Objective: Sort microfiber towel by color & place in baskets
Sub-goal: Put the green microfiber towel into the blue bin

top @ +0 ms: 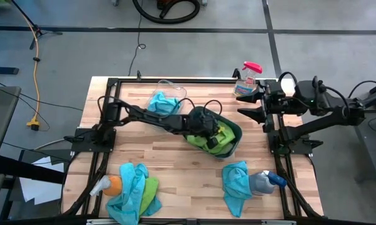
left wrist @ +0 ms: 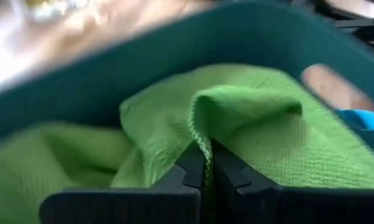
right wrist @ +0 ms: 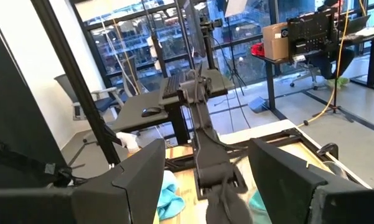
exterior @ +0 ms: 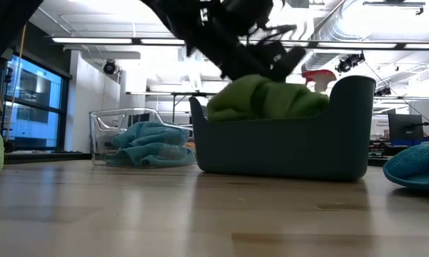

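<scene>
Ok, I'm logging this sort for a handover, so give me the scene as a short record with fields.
left gripper: shut on a lime green towel, inside the dark teal basket
right gripper: open, held off the work near the table's right edge
clear basket: holds a turquoise towel
unsorted, front left: a turquoise and green towel pile beside a white-topped orange bottle
unsorted, front right: a turquoise towel by a blue-topped bottle
back right: a pink-topped spray bottle

Dark teal basket holds lime green towels, heaped above its rim. Clear basket holds a turquoise towel. Loose turquoise towel and turquoise-and-green pile lie on the tabletop.
</scene>
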Available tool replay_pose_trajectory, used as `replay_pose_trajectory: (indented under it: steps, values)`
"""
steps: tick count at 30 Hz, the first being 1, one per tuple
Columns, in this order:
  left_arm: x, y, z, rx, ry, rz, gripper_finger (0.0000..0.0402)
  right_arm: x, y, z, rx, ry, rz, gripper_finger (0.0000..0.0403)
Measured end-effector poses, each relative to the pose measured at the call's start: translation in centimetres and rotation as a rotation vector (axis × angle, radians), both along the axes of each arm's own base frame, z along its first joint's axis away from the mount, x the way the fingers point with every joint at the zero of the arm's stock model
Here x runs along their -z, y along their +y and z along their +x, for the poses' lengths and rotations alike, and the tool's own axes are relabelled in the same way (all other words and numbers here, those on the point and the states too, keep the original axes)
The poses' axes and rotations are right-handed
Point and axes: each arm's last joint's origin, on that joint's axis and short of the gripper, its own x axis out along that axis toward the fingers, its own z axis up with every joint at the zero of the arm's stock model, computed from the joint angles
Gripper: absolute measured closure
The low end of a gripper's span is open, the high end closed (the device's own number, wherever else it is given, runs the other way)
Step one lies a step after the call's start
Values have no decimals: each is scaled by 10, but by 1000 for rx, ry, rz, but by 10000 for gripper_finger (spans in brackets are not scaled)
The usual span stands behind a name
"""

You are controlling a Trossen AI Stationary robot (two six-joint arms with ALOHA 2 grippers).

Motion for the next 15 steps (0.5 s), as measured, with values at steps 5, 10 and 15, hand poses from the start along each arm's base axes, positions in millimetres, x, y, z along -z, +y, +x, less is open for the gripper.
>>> replay_pose_trajectory:
  steps: [5,10,15]
  values:
    - [27,6,0,-102,72,-120,401,3,1,6,0,21,14,174]
    - [45,13,-2,-141,145,-199,401,6,1,10,0,43,12,174]
    - [48,16,-3,-149,154,-243,401,6,1,10,0,45,11,174]
